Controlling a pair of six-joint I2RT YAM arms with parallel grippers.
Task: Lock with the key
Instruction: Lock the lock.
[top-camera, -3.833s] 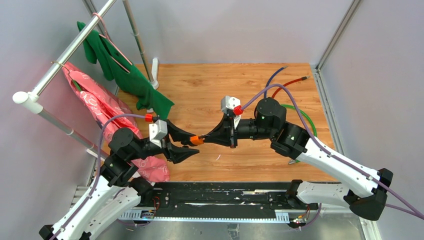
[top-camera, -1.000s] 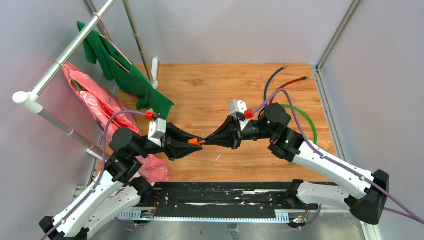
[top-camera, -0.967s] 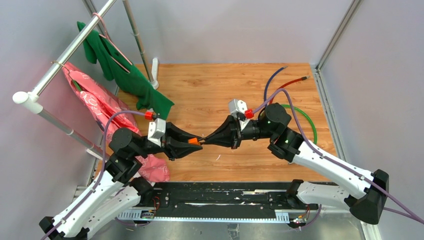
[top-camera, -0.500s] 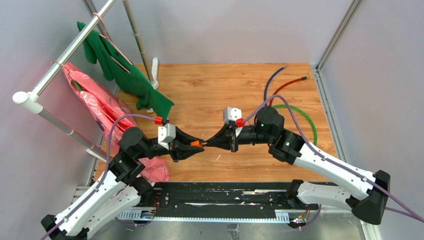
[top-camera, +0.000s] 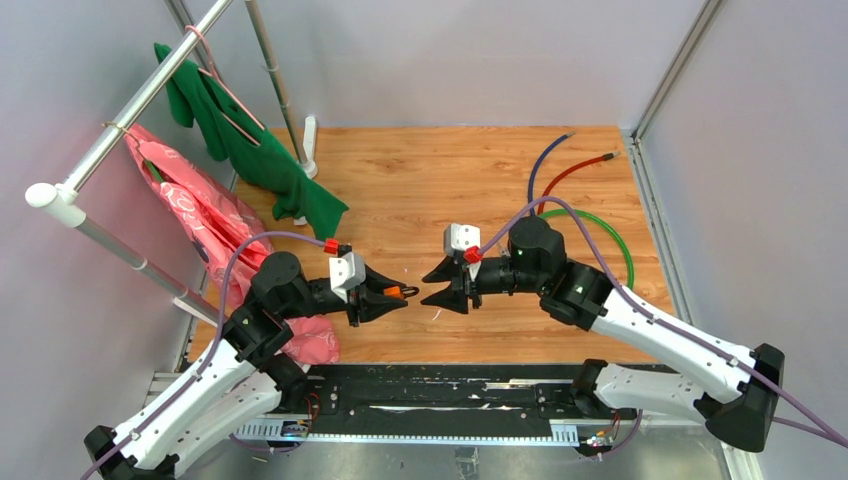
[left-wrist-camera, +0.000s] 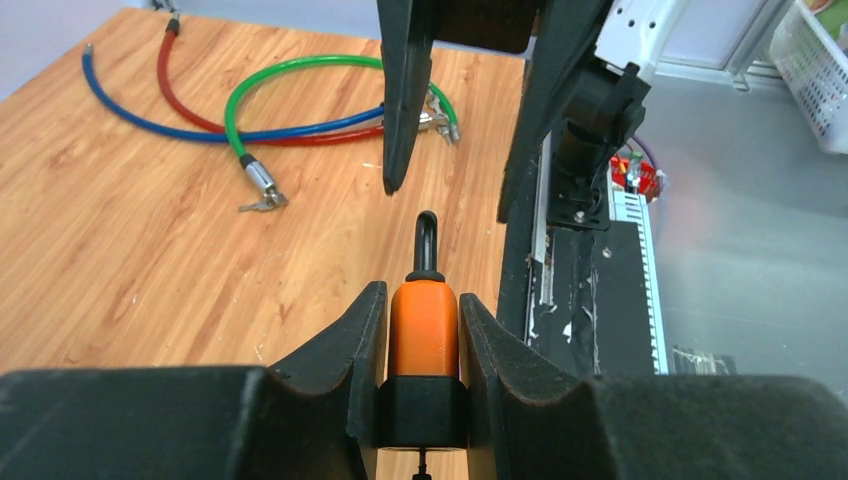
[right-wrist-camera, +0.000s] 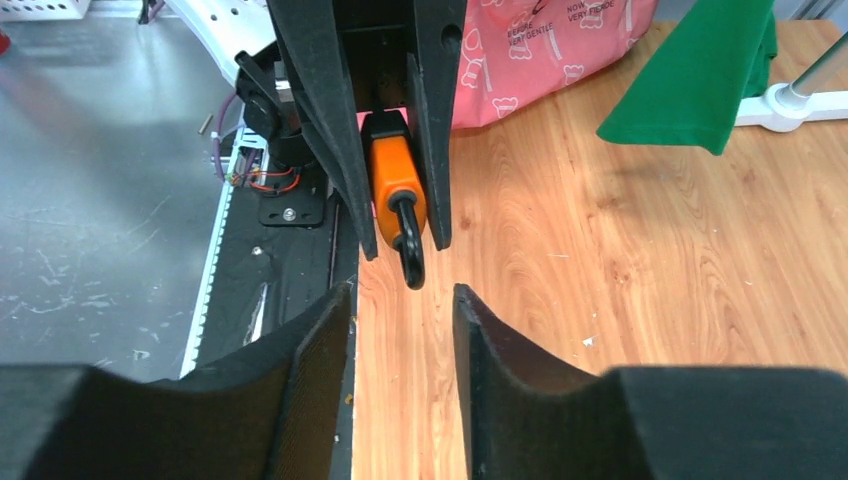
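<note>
The left pincer is clamped on the orange body of a padlock, one finger pressed flat to each side, and holds it level in the air above the near edge of the worktop. The lock's black shackle points straight at the other arm. The right pincer faces it with its jaws parted and nothing between them. Its tips sit just short of the shackle's end, one to each side of its line, and touch neither the shackle nor the body. In the top view the two pincers stand tip to tip with a small gap between them. From these angles I cannot tell whether the shackle is seated in the body. No key shows in either pincer. A small dark stub pokes from the padlock's rear end in the left wrist view, but it is too small to tell what it is. I judge the holding and presenting part done, while the locked state is unproven: a key turn or a check of the shackle may remain. Farther out, coiled green, blue and red cables lie on the worktop's right side, one with a metal end. A green garment and a pink bag hang at the left.
</note>
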